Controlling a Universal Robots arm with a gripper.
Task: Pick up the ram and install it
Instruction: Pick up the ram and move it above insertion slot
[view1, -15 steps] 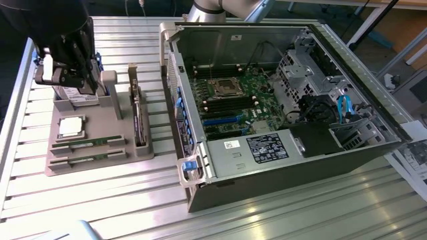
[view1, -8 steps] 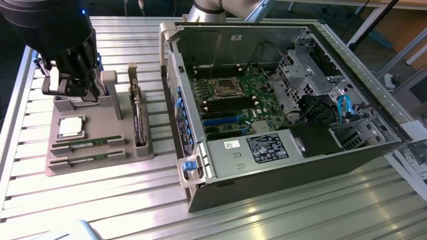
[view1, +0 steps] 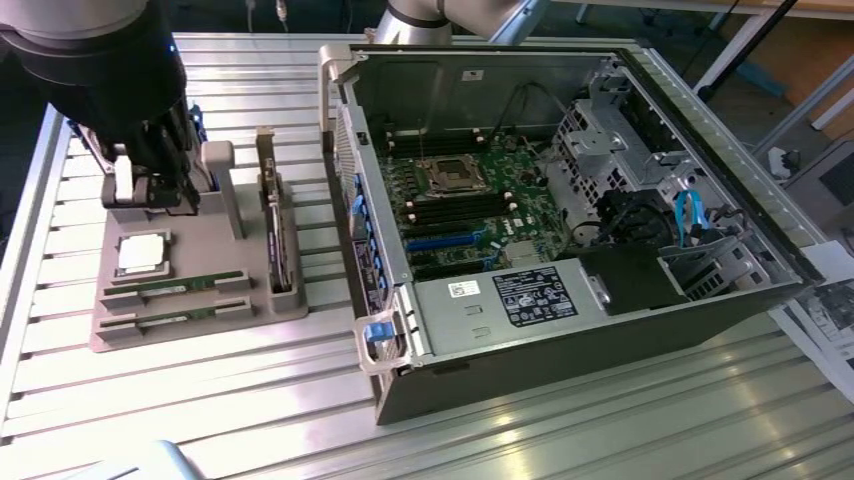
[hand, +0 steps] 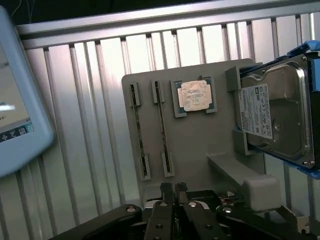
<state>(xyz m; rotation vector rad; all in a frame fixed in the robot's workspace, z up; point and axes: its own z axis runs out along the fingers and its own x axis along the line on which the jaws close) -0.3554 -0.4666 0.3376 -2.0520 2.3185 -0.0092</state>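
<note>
Ram, 2 long, thin green circuit-board sticks (view1: 178, 281), stands edge-up in slots along the grey plastic tray's (view1: 200, 245) edge farthest from the silver hard drive (hand: 275, 115) (probably for easy pinching). The black gripper (hand: 173, 190) hovers above, jaws narrowly apart, empty.

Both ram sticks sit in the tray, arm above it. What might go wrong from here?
1. The ram stick sits beside a second stick, so the pincer may catch both.
2. The hard drive and upright expansion card stand close by on the same tray; the arm might knock them.
3. The board's slots lie deep in the case among cables: snag risk.
</note>
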